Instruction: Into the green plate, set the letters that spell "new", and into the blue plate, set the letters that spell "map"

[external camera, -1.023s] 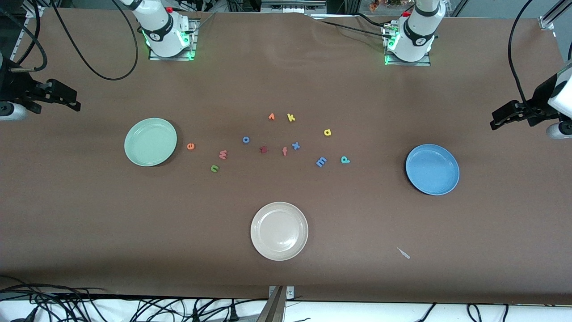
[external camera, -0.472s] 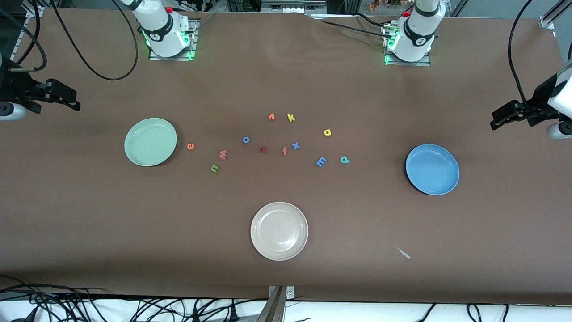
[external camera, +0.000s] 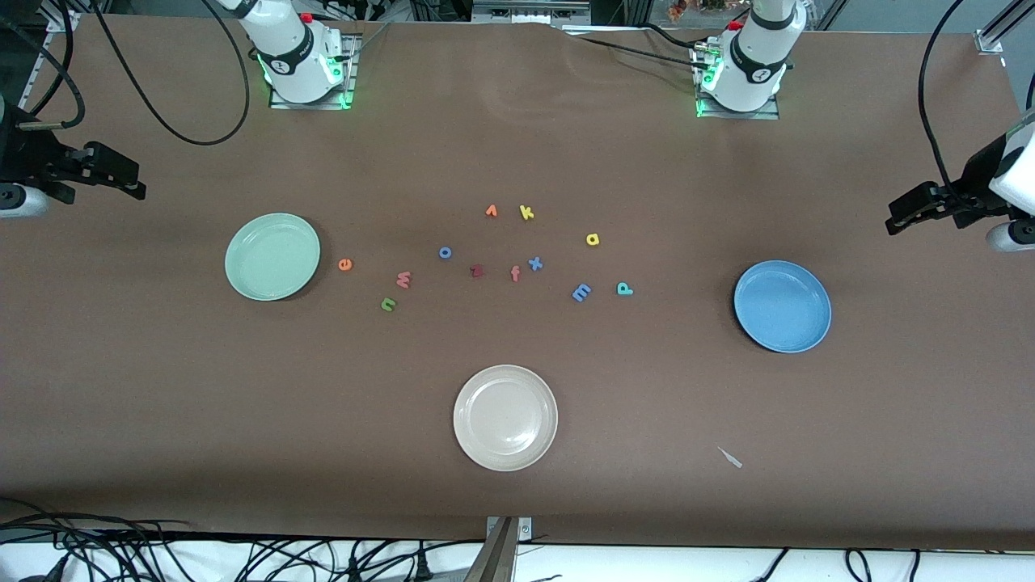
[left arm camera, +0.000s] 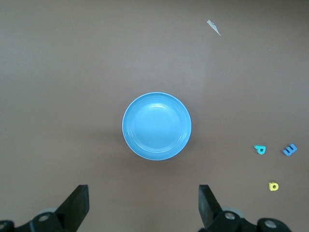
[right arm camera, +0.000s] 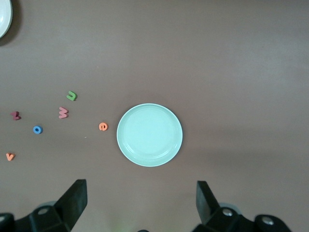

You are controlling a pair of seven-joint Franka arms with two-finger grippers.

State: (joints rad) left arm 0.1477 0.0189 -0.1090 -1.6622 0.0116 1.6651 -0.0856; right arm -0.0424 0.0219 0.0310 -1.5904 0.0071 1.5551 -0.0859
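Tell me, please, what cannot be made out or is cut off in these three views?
- Cream-white plate: right wrist view, cut off by the corner; only a sliver shows.
- Dark red letter: front view, too small to read its shape.
- Pale scrap on the table: front view, too small to identify.
- Left end effector and right end effector: wrist views, cut off by the edge; open finger ends alone show.
- Arms: front view, upper links cut off.

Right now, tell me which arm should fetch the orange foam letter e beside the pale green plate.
Right. The orange foam letter e lies just beside the pale green plate, in the right arm's half of the table. The right tool hangs open above that plate; the left tool is open over the blue plate.
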